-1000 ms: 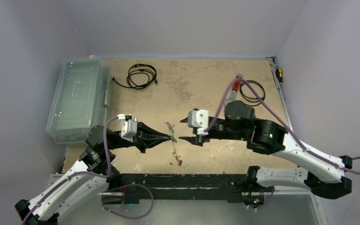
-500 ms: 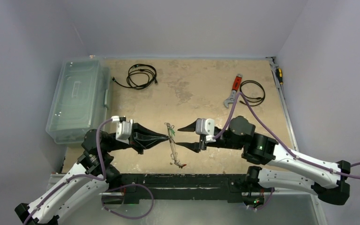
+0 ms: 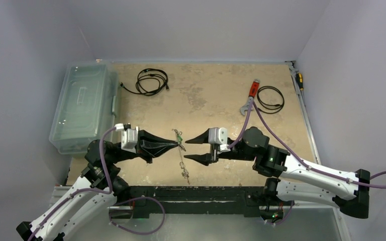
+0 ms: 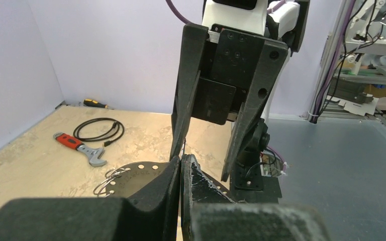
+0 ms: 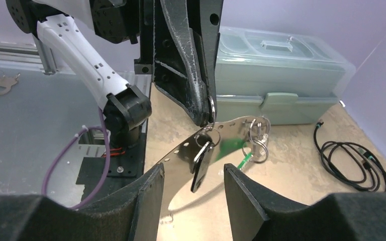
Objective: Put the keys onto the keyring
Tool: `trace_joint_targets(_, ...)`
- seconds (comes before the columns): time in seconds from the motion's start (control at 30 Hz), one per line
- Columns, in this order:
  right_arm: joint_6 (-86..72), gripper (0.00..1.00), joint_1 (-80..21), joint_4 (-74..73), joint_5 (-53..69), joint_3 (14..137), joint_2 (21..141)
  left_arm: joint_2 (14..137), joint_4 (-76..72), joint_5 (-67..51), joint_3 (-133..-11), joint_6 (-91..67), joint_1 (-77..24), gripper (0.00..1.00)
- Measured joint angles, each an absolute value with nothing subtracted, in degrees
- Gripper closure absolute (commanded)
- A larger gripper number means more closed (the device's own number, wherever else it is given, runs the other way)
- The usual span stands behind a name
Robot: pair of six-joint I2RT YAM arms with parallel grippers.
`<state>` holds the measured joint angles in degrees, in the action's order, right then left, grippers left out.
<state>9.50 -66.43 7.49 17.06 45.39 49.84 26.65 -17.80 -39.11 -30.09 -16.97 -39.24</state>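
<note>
**Top view:** L gripper (image 3: 180,145) is clamping shut on the keyring (image 3: 183,159), centre frame, lower half. The ring is showing edge-on as a thin grey line running top to bottom, and it's looking lifted off the sandy, mottled table (image 3: 206,100). R gripper (image 3: 190,150) is sitting just right of it, jaws apart w/ nothing between them. It's not touching the ring, as far as I can tell.

**Left wrist view:** L fingers are pressing together at bottom centre. They're matte black plastic w/ scuffed edges, and they're hiding the grip point itself. A bit of the ring is peeking out at bottom left: flat dull metal, a row of small holes, thin wire loops at its end. R gripper is facing in from upper centre, jaws spread.

**Right wrist view:** the ring is arcing across mid-frame as a shiny perforated band, w/ L tips pinching a small wire loop just above its upper edge. Keys (image 5: 201,163): a black-headed one is dangling from the band on a small loop, and a green one is blurring just right of it. Small split rings (image 5: 257,138) are bunching further right.

**Progress (my read):** at least those two seem to be on already. No red one is showing and no loose key is lying on the table, so I can't tell what's left.
</note>
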Motion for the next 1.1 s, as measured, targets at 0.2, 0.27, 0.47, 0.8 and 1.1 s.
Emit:
trace_joint_targets(0.2,8.25,0.53,-66.43,10.7,17.5,44.69,51.92,26.52,-17.65,-38.76,-30.09,-16.99,-38.63,1.0)
trace_joint_targets(0.27,7.81,0.55,-66.43,11.77,17.47,44.38,52.29,26.41,-17.65,-38.76,-30.09,-16.99,-38.63,1.0)
trace_joint_targets(0.47,6.83,0.62,-66.43,14.74,17.39,44.23,53.6,26.28,-17.63,-38.76,-30.09,-16.99,-38.63,1.0)
trace_joint_targets(0.8,5.91,0.89,-66.43,17.52,16.97,43.99,55.37,25.69,-17.56,-38.65,-30.09,-17.02,-38.63,1.0)
trace_joint_targets(1.1,5.43,1.0,-66.43,18.61,17.04,43.57,55.86,25.15,-17.52,-38.54,-30.09,-17.1,-38.63,1.0)
